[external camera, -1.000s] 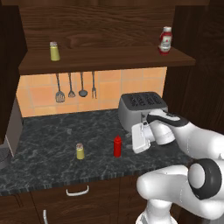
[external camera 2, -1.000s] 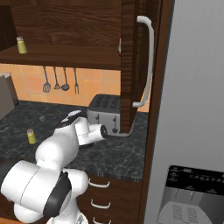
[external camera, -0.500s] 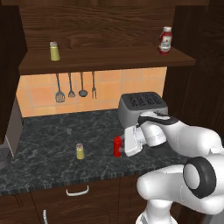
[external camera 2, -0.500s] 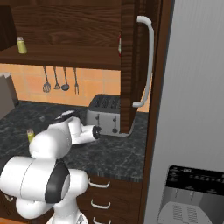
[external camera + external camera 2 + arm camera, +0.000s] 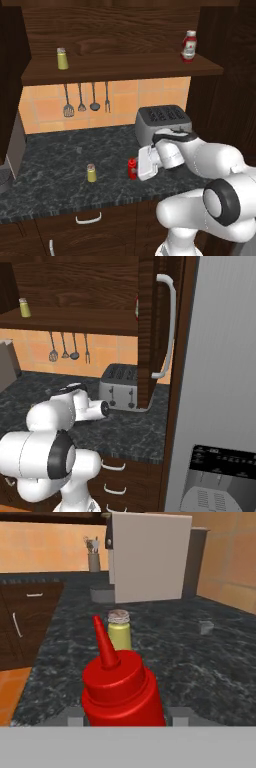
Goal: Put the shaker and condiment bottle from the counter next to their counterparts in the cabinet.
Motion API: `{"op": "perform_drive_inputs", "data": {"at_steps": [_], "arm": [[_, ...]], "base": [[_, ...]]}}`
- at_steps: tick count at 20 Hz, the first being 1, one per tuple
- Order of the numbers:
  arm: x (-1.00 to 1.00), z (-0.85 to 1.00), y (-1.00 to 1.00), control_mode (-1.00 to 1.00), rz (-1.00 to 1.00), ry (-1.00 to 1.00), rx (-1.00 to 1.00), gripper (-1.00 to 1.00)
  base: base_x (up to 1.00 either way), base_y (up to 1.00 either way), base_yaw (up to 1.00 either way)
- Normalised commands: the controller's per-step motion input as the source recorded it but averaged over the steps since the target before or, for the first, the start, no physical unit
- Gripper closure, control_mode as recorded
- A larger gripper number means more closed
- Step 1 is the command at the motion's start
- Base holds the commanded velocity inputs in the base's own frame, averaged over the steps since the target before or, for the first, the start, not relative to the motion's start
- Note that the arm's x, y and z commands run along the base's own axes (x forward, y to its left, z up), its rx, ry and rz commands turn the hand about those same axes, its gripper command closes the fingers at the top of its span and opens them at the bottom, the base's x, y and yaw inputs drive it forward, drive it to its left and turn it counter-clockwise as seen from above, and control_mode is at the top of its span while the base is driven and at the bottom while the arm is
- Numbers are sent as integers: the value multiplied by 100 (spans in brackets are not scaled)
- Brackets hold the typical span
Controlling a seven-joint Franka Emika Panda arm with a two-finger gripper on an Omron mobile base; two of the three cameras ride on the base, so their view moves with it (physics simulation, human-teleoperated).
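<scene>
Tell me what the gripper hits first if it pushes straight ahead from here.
The condiment bottle, right between the gripper fingertips and close. The shaker stands behind it along the same line, farther off.

Readable text: none in any view.
Red bottle with white label and white cap (image 5: 188, 46): stands on the cabinet shelf, above and beyond the pincer; its label carries markings too small and blurred to read.
Dark panel on the grey refrigerator door (image 5: 229, 466): low and far to the right of the pincer; it shows rows of small pale marks, none legible.
All-red squeeze bottle with a pointed nozzle (image 5: 120, 681): right at the pincer; plain red surface, no label or lettering.
Small yellow-green shaker with a silver-grey cap (image 5: 119, 630): just beyond the red bottle; no print visible.
</scene>
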Motion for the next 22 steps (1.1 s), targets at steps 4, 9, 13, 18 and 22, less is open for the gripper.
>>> {"op": "perform_drive_inputs", "data": {"at_steps": [4, 9, 13, 18, 22], "arm": [[-5, 90, 3, -100, -29, 0, 1, 100], [-12, 100, -5, -100, -38, 6, 0, 100], [-14, 100, -20, -100, -42, 12, -2, 100], [-4, 100, -37, -100, -41, 9, -1, 100], [-1, 100, -46, -100, -44, 7, 0, 100]], "base": [[0, 0, 0], [0, 0, 0], [0, 0, 0], [0, 0, 0], [0, 0, 0]]}}
